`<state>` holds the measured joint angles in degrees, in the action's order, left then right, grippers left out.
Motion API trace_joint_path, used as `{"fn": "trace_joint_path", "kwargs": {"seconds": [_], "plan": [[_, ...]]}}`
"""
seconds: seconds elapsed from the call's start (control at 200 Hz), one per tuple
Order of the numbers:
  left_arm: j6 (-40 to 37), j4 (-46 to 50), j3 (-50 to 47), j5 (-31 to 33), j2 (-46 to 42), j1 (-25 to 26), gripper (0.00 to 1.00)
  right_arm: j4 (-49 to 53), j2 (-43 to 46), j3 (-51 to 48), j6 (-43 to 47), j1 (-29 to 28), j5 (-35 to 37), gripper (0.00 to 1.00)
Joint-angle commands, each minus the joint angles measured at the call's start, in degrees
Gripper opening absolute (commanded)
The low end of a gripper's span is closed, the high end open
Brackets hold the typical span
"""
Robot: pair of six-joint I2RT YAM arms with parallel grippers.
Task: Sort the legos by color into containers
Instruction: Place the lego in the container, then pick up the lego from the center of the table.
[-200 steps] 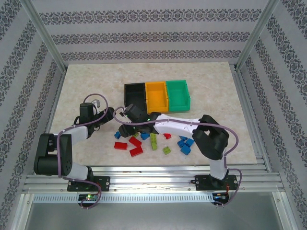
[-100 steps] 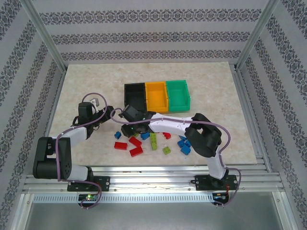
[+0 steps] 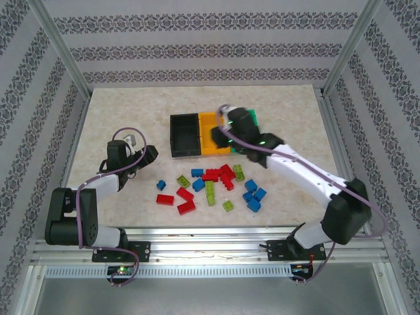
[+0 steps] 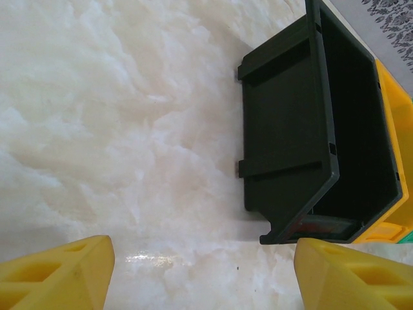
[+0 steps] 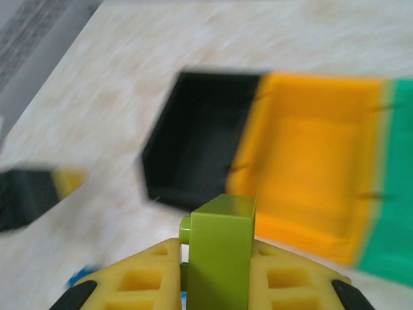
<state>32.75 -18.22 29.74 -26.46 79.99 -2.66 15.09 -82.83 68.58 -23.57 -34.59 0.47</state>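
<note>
Right pincer [image 5: 216, 284] clamped on yellow-green lego [image 5: 221, 239], brick held upright between yellow fingers [image 5: 142, 278], suspended above near edge of orange bin [image 5: 310, 148], close to black bin [image 4: 290, 129]. Black bin set just left of orange one, green bin [image 5: 393, 194] on right; three bins touching in row. Left pincer [image 4: 203, 271] held apart, nothing between fingers, low over counter [image 4: 116, 129], facing black bin's left side. Loose legos [image 3: 211, 184] scattered on counter in front of bins, clear of them: red, blue, yellow-green mixed.
</note>
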Motion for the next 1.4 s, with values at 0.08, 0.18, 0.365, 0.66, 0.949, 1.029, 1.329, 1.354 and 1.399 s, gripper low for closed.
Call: {"fn": "trace_joint_path", "kwargs": {"seconds": [0.08, 0.18, 0.365, 0.66, 0.949, 1.029, 1.329, 1.354, 1.399], "plan": [[1.26, -3.02, -0.56, -1.35, -0.87, -0.60, 0.74, -1.81, -1.97, -4.54, 1.11, 13.85, 0.91, 0.19], [1.26, -3.10, -0.47, -1.33, -0.73, -0.60, 0.74, -0.68, -7.34, -1.31, 1.45, 17.23, -2.90, 0.19], [1.27, -2.97, -0.47, -0.78, -0.37, -0.60, 0.74, 1.21, -17.55, 4.04, 3.01, 17.96, -3.05, 0.22], [1.70, -3.97, -0.51, -1.75, 0.61, -0.56, 0.74, 1.46, -19.61, 4.51, 2.92, 18.38, -4.97, 0.43], [2.14, -4.64, -0.86, -2.31, 0.29, -0.68, 0.76, 7.50, -4.17, -5.68, 4.94, 13.32, -4.34, 0.46], [2.19, -4.88, -1.04, -2.28, 0.27, -0.62, 0.76, 9.23, -0.89, -10.07, 4.39, 11.58, -4.43, 0.46], [2.23, -5.95, -1.66, -2.06, 0.22, -0.68, 0.76, 10.02, 0.53, -20.16, 1.77, 7.27, -4.76, 0.46], [2.23, -5.95, -1.74, -2.03, 0.24, -0.68, 0.76, 10.04, -0.11, -20.36, 1.87, 7.26, -4.46, 0.46], [2.14, -5.95, -1.79, -1.94, 0.18, -0.64, 0.76, 10.13, -1.36, -20.34, 2.08, 7.12, -4.51, 0.46]]}}
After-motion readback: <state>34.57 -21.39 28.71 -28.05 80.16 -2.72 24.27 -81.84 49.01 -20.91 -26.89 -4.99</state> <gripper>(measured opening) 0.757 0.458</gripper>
